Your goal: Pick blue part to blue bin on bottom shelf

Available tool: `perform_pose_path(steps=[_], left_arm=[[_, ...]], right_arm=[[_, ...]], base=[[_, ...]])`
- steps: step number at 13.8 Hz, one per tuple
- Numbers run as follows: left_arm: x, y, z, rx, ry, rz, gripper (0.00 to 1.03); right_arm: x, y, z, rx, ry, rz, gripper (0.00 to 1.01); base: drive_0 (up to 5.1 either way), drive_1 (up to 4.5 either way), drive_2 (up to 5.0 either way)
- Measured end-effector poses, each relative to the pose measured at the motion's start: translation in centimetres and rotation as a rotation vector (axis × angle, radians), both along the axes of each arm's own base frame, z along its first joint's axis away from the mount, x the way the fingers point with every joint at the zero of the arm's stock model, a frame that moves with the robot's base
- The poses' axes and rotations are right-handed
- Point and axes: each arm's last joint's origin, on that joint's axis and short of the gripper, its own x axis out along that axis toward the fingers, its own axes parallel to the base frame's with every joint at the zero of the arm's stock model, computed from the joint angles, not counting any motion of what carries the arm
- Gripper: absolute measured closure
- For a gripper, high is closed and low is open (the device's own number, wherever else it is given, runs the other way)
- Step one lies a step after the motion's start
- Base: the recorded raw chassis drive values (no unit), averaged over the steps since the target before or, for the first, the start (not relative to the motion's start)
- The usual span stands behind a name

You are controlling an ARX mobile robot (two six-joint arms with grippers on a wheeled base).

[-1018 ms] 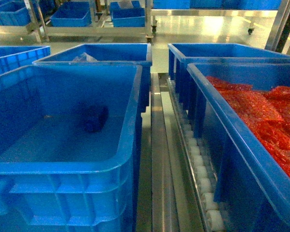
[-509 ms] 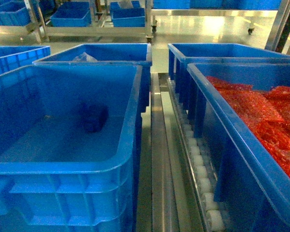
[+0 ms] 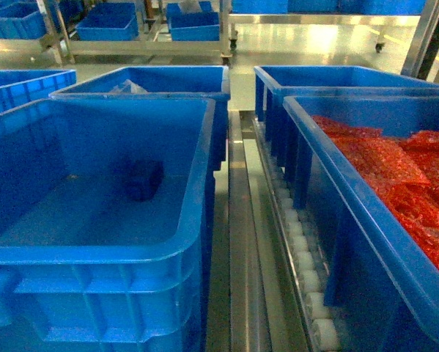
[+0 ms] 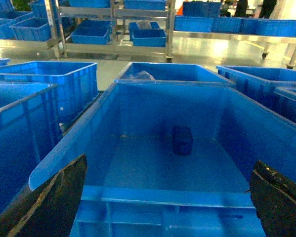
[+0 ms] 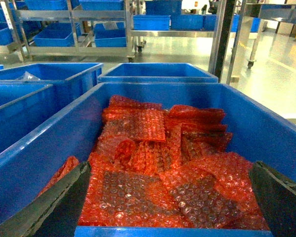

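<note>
The blue bin (image 3: 197, 183) stands at the left on the bottom shelf (image 3: 242, 242). A small dark blue part (image 3: 143, 179) lies on the bin's floor near the back wall. The left wrist view shows the same blue part (image 4: 182, 139) inside the blue bin (image 4: 167, 195), past the near rim. My left gripper (image 4: 167, 205) hangs open just before that rim, its fingers (image 4: 54, 202) far apart with nothing between them. My right gripper (image 5: 167, 205) is open and empty over the crate of red bags (image 5: 152, 163). Neither gripper shows in the head view.
A like blue crate (image 3: 366, 213) with red bubble-wrap bags sits on white rollers (image 3: 301, 260) right of the steel divider rail. More blue crates (image 3: 160, 81) stand behind and to the far left (image 4: 19, 123). Shelf racks (image 4: 113, 29) with crates line the background.
</note>
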Motion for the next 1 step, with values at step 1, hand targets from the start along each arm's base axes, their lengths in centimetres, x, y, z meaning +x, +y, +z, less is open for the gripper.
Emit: perform_pose_path(steps=[1], left_arm=[[0.00, 0.00, 0.00, 0.000, 0.000, 0.000, 0.05]], right_arm=[[0.00, 0.00, 0.00, 0.000, 0.000, 0.000, 0.03]], base=[[0.0, 0.00, 0.0]])
